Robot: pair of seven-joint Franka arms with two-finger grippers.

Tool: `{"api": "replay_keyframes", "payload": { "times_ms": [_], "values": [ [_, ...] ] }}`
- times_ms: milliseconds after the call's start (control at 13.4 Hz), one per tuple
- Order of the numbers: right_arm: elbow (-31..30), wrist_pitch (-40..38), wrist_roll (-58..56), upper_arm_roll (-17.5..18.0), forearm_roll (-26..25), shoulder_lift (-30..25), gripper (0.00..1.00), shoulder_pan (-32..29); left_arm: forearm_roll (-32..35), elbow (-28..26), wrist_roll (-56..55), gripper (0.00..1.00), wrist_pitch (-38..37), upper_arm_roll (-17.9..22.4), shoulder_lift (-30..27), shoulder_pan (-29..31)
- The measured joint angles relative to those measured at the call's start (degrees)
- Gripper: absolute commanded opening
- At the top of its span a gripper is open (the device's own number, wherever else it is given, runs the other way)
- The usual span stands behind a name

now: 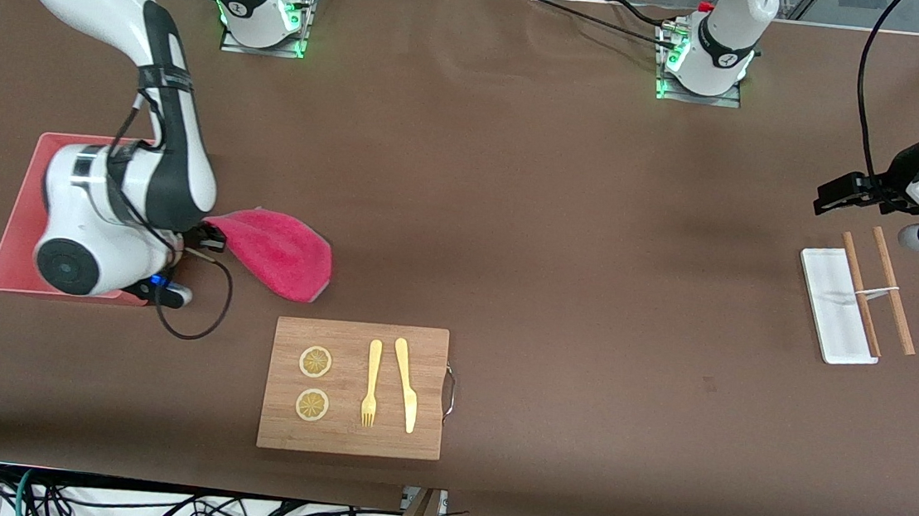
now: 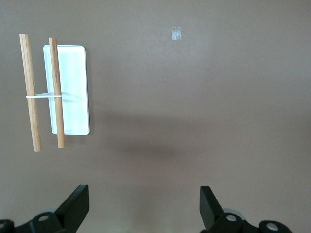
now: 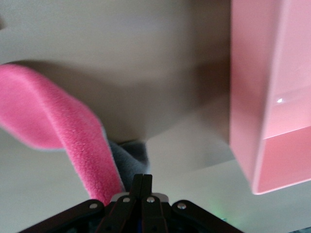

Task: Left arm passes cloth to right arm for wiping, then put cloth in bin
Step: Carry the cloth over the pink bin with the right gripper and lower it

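Note:
My right gripper (image 1: 199,239) is shut on one edge of the cloth (image 1: 277,252), crimson-pink with a dark grey underside. It holds the cloth just beside the pale pink bin (image 1: 18,211), at the right arm's end of the table. In the right wrist view the shut fingers (image 3: 144,182) pinch the cloth (image 3: 53,121), and the bin's wall (image 3: 262,97) stands close by. My left gripper (image 1: 826,199) hangs open and empty over bare table at the left arm's end. Its fingers stand wide apart in the left wrist view (image 2: 144,191).
A wooden cutting board (image 1: 344,435) with two lemon slices, a fork and a knife lies nearer the front camera than the cloth. A flat white tray (image 1: 826,298) with two banded wooden sticks (image 1: 893,292) lies under the left arm. Both also show in the left wrist view: the tray (image 2: 73,87), the sticks (image 2: 30,92).

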Motion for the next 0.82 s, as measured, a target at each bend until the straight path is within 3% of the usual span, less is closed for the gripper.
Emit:
{"api": "replay_keyframes", "payload": {
  "times_ms": [299, 597, 821],
  "values": [
    [3.0, -7.2, -3.7, -1.3, -3.5, -5.7, 0.00, -0.1, 0.0, 0.4, 0.0, 1.00, 0.0, -0.1, 0.1, 0.0],
    [12.5, -18.4, -10.8, -2.0, -8.4, -9.3, 0.00, -0.1, 0.0, 0.6, 0.0, 1.00, 0.0, -0.1, 0.1, 0.0],
    [15.0, -20.7, -21.3, -6.4, -9.9, -11.2, 0.00, -1.7, 0.0, 0.8, 0.0, 1.00, 0.0, -0.2, 0.1, 0.0]
  ]
}}
